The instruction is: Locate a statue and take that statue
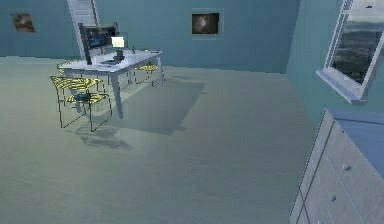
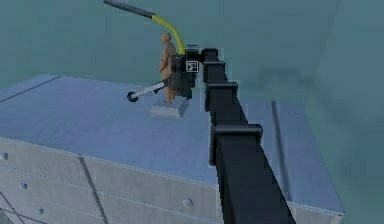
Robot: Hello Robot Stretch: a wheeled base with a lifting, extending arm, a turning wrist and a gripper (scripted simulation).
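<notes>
A small brown statue (image 2: 168,68) stands upright on a grey square base on the pale blue dresser top (image 2: 80,110) in the arm side view. The dark arm (image 2: 235,140) rises from the bottom edge to it. The gripper (image 2: 150,90) sits right at the statue, with a thin finger (image 2: 140,94) reaching left past the base. I cannot tell whether the gripper holds anything, since the statue stands on the surface at its far end. A yellow cable curves above the gripper body.
The dresser (image 1: 345,175) fills the forward view's bottom right, under a window (image 1: 355,50). Far left stands a white desk (image 1: 110,68) with a monitor (image 1: 98,42) and yellow wire chairs (image 1: 80,98). Two pictures (image 1: 206,23) hang on the back wall. Bare floor lies between.
</notes>
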